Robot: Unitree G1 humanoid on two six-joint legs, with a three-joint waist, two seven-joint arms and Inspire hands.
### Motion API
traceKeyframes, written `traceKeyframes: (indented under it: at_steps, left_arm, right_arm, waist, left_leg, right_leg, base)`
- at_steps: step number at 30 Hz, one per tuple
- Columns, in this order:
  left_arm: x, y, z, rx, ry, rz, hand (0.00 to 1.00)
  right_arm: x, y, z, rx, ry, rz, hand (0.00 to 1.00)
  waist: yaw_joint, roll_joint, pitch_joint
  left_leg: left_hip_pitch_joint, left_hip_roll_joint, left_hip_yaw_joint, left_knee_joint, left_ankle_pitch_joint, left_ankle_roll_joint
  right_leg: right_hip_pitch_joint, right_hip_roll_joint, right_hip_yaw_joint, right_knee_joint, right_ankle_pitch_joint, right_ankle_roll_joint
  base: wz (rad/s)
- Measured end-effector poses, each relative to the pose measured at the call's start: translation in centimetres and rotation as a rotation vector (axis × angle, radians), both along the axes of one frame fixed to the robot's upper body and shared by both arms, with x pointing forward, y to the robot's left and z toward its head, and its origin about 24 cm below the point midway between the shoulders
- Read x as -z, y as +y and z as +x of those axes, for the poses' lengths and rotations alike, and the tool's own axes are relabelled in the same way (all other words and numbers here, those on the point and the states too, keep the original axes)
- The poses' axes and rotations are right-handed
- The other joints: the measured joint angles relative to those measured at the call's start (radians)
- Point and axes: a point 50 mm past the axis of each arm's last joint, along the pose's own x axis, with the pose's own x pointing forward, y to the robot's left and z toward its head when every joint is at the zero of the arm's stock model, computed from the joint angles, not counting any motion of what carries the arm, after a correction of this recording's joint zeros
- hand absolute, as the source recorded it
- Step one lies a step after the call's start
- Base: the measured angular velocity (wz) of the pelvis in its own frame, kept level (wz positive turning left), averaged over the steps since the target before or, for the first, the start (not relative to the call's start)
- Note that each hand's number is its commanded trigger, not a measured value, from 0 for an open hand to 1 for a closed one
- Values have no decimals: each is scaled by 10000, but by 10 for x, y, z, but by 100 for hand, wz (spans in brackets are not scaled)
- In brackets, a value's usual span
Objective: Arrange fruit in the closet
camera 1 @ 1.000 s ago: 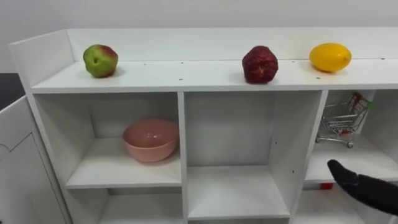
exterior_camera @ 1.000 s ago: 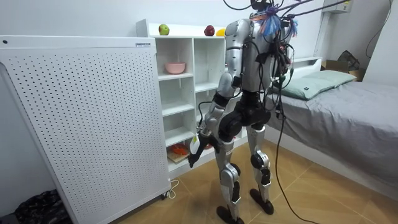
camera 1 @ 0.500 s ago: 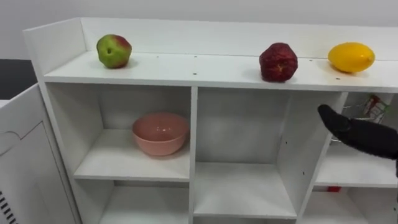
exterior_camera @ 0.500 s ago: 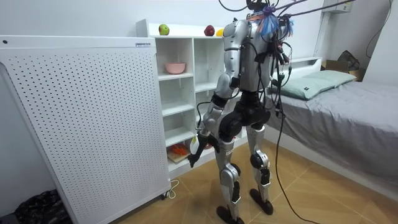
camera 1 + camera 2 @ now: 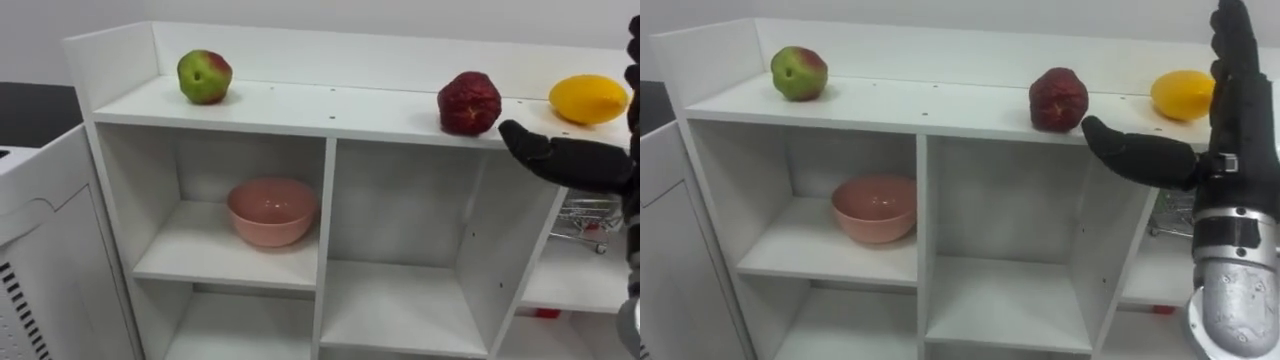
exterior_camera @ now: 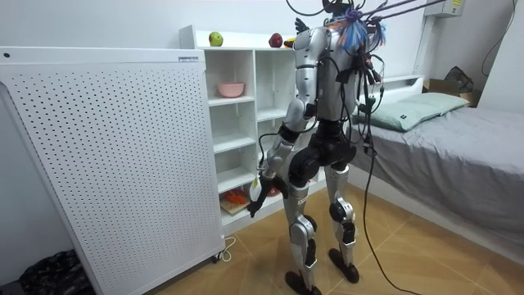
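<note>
Right eye view: the closet's (image 5: pixel 930 108) top board carries all three fruits in a row, well apart: a green-red apple (image 5: pixel 798 72) near its left end, a dark red fruit (image 5: pixel 1057 100) right of the middle, and a yellow fruit (image 5: pixel 1182 95) near the right end. The right hand (image 5: pixel 1232 120) is raised before the board's right part, fingers straight, thumb stretched out just below the red fruit, holding nothing. This is probably a reach being lined up. A pink bowl (image 5: pixel 874 208) sits in the upper left compartment, a likely home for fruit. The left hand (image 6: pixel 256 195) hangs by the thigh in the room view — open or closed, I cannot tell.
</note>
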Motion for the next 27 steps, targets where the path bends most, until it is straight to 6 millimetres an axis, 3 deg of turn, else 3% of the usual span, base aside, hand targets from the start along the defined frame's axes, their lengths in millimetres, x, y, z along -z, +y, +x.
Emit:
traceKeyframes:
  at_steps: [9, 16, 27]
  left_arm:
    - [0, 2, 1, 20, 160, 106, 0]
    - [-1, 2, 5, -9, 246, 71, 0]
    - [-1, 3, 12, 44, 391, -158, 0]
  right_arm:
    - [1, -1, 11, -242, 599, -155, 0]
    - [4, -1, 13, -499, 883, -272, 0]
    - [5, 7, 18, -940, 1364, -521, 0]
  waist:
    - [115, -125, 60]
    - [168, -30, 92]
    - [204, -68, 53]
  left_leg:
    - [-15, -5, -110, -2, 7, -11]
    - [-27, -8, -135, 17, 8, -12]
    - [-54, -8, -166, 59, 35, -15]
  right_leg:
    - [16, 12, 17, 1, 0, 0]
    - [36, 12, -2, 0, 1, -2]
    - [14, 14, -14, 13, 2, -3]
  base:
    - [2]
    - [0]
    - [0]
